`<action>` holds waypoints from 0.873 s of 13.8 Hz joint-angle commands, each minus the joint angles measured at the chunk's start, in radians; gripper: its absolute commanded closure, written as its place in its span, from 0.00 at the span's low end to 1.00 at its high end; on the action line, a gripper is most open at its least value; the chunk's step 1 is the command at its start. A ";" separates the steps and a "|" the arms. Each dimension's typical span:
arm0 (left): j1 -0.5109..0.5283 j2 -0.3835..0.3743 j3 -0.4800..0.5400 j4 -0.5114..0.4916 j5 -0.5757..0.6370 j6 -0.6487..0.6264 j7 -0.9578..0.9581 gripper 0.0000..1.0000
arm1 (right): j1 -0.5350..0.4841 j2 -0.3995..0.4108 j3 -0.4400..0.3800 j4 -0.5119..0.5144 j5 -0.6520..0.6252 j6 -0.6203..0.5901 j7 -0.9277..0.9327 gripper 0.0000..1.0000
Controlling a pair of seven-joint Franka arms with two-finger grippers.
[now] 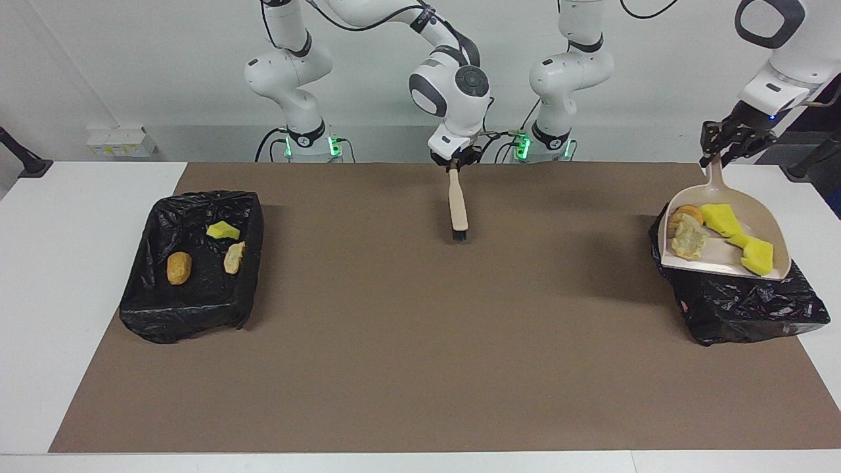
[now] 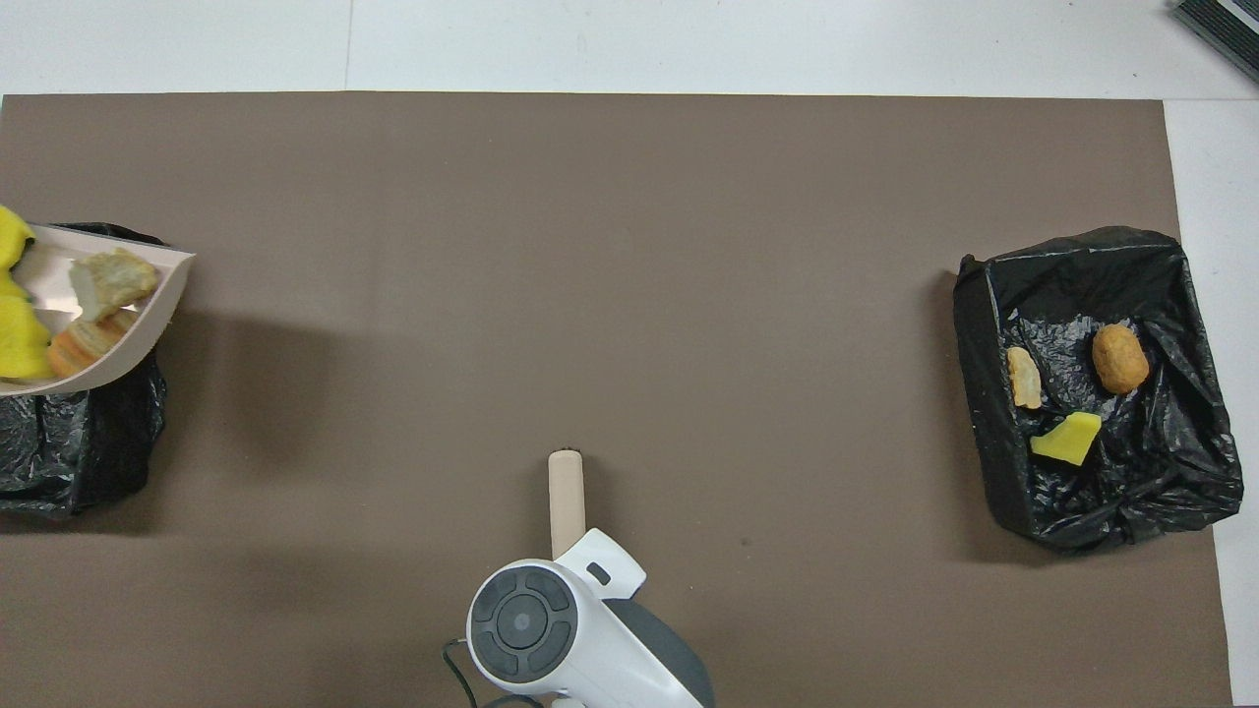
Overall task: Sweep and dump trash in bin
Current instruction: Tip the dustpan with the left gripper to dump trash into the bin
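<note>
Four scraps of trash (image 1: 720, 231), yellow sponge chunks and tan bread-like pieces, sit in the beige plastic dustpan (image 1: 755, 203). I hold it by the handle in my left claw (image 1: 719, 150), above the black-lined bin (image 1: 749, 305) at the left arm's end of the worktop (image 1: 420, 368). Three more scraps (image 1: 204, 253) lie in the other black-lined bin (image 1: 190, 309). Right claw (image 1: 454, 164) clamps the beige-handled brush (image 1: 457, 207), hanging above mid-worktop.

Trash (image 1: 721, 230) in dustpan (image 1: 755, 203); bin (image 1: 197, 289)
</note>
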 commanded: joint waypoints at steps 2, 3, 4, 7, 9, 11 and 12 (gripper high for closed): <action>0.167 0.161 -0.002 0.168 0.070 0.062 0.337 1.00 | 0.008 0.010 -0.001 -0.012 0.040 0.050 0.029 1.00; 0.198 0.184 -0.002 0.171 0.089 0.123 0.380 1.00 | 0.008 0.010 -0.001 -0.019 0.040 0.063 0.038 1.00; 0.204 0.196 -0.002 0.174 0.115 0.145 0.426 1.00 | 0.008 0.010 -0.001 -0.028 0.041 0.073 0.039 1.00; 0.220 0.222 -0.002 0.174 0.245 0.224 0.682 1.00 | 0.005 0.010 -0.001 -0.034 0.041 0.073 0.036 1.00; 0.214 0.227 -0.005 0.173 0.325 0.237 0.745 1.00 | 0.001 0.012 -0.001 -0.032 0.041 0.073 0.036 0.79; 0.200 0.230 -0.005 0.171 0.451 0.275 0.756 1.00 | -0.003 0.016 -0.001 -0.028 0.041 0.075 0.039 0.65; 0.194 0.231 -0.005 0.170 0.486 0.316 0.787 1.00 | -0.004 0.019 -0.001 -0.023 0.041 0.075 0.040 0.63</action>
